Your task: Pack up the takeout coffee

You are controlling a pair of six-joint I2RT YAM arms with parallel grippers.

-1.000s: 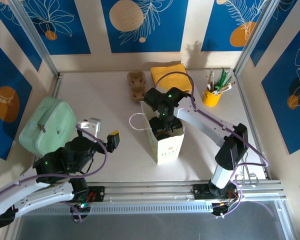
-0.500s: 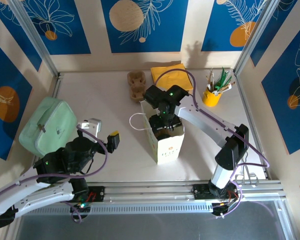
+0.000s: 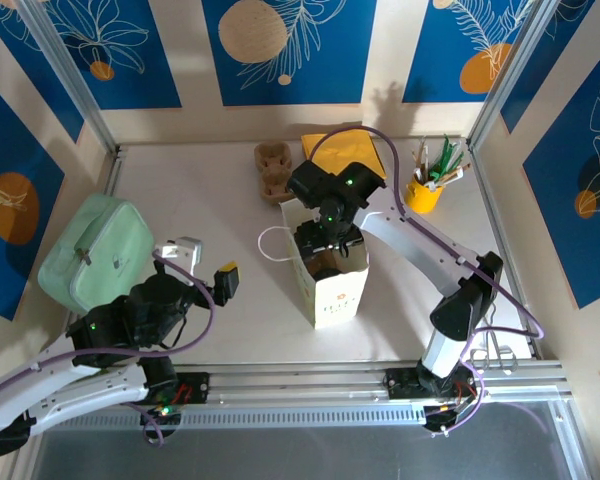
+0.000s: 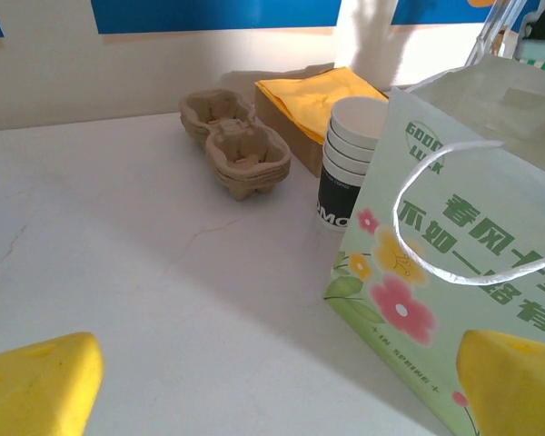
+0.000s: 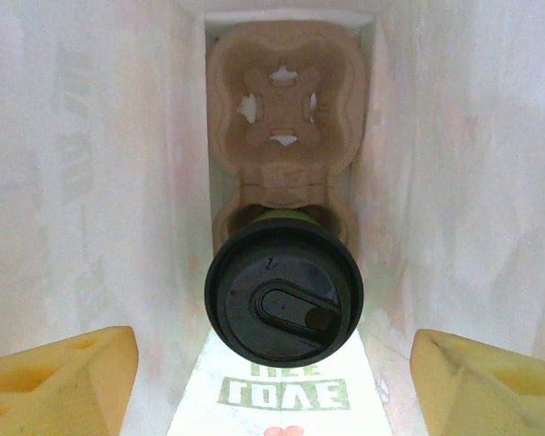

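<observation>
On the pale table, between blue-patterned walls, the paper bag holds the takeout coffee. The right gripper is spread above it, and the left gripper is spread, empty, at near left.

The takeout coffee is seen from straight above, standing upright inside the paper bag. It is capped by a round black plastic lid, pressed on, with an oblong tab running from the centre toward about 4 o'clock. It is seated in the 6 o'clock socket of a brown pulp cup carrier.
</observation>
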